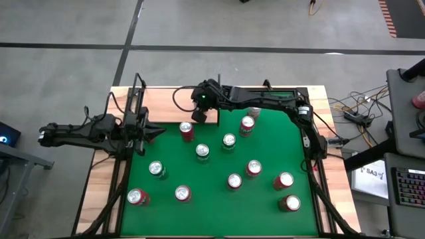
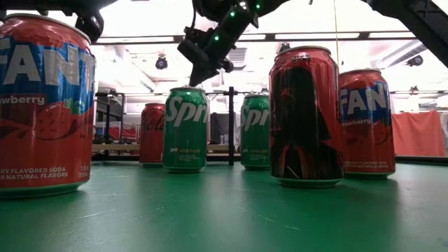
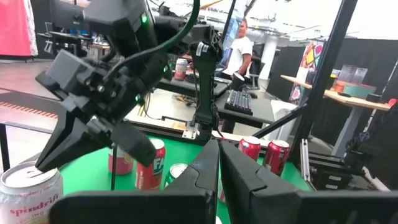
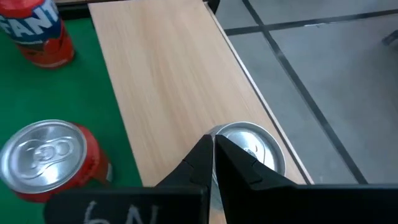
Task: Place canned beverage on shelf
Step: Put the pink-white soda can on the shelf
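The shelf (image 1: pixel 166 106) is a pale wood panel at the table's far left, and it also shows in the right wrist view (image 4: pixel 168 81). A white silver-topped can (image 4: pixel 258 146) stands upright on the panel near its edge; the left wrist view (image 3: pixel 28 193) shows it too. My right gripper (image 4: pixel 213 146) is shut, pointing down just above this can's top (image 1: pixel 199 114). My left gripper (image 3: pixel 219 162) is shut and empty, waiting over the felt's left edge (image 1: pixel 151 131). My right gripper's shut fingertips (image 3: pixel 40 165) hang right over the white can's top rim (image 3: pixel 25 177). I cannot tell whether they touch it. The can stands upright on the shelf on its own base.
Several cans stand on the green felt (image 1: pixel 265 199): a red one (image 1: pixel 186 131) just beside the shelf's near edge, green ones (image 1: pixel 202 151) and more red ones toward the near side. Black upright rods (image 1: pixel 137 86) stand by the shelf. A person (image 3: pixel 239 46) sits beyond the table.
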You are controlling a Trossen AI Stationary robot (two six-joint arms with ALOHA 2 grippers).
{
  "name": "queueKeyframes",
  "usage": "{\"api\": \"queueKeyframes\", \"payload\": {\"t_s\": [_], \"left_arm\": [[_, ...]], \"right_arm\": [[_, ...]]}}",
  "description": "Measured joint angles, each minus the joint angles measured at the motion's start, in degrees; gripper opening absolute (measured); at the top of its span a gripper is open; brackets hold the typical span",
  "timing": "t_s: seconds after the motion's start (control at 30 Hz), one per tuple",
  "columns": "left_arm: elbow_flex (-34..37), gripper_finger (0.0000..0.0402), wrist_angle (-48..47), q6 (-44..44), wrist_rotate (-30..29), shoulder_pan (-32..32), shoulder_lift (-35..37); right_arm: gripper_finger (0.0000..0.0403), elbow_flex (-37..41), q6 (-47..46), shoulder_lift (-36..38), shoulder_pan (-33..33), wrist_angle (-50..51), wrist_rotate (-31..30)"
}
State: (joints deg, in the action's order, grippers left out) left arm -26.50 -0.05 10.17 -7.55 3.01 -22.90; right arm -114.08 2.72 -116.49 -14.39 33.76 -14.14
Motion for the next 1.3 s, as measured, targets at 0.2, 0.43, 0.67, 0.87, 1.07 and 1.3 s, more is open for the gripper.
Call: {"api": "queueKeyframes", "payload": {"t_s": [0.2, 0.43, 0.67, 0.87, 1.07, 1.3], "left_arm": [[0.0, 0.0000, 0.7, -0.1, 0.0, 0.0, 0.0], [0.0, 0.0000, 0.7, -0.2, 0.0, 0.0, 0.0], [0.0, 0.0000, 0.7, -0.2, 0.0, 0.0, 0.0], [0.0, 0.0000, 0.7, -0.2, 0.0, 0.0, 0.0], [0.0, 0.0000, 0.7, -0.5, 0.0, 0.0, 0.0], [0.0, 0.0000, 0.7, -0.6, 0.0, 0.0, 0.0]], "right_arm": [[0.0009, 1.6, 0.0, 0.0, -0.2, -2.9, 0.0], [0.0009, 3.5, -0.1, 0.0, -0.2, -6.8, 0.0], [0.0009, 5.0, -0.4, 0.0, -0.2, -9.9, 0.0], [0.0009, 5.1, -0.7, 0.0, -0.2, -10.5, 0.0], [0.0009, 5.1, -1.4, 0.0, -0.2, -10.6, 0.0], [0.0009, 5.1, -1.7, 0.0, -0.2, -10.6, 0.0]]}}
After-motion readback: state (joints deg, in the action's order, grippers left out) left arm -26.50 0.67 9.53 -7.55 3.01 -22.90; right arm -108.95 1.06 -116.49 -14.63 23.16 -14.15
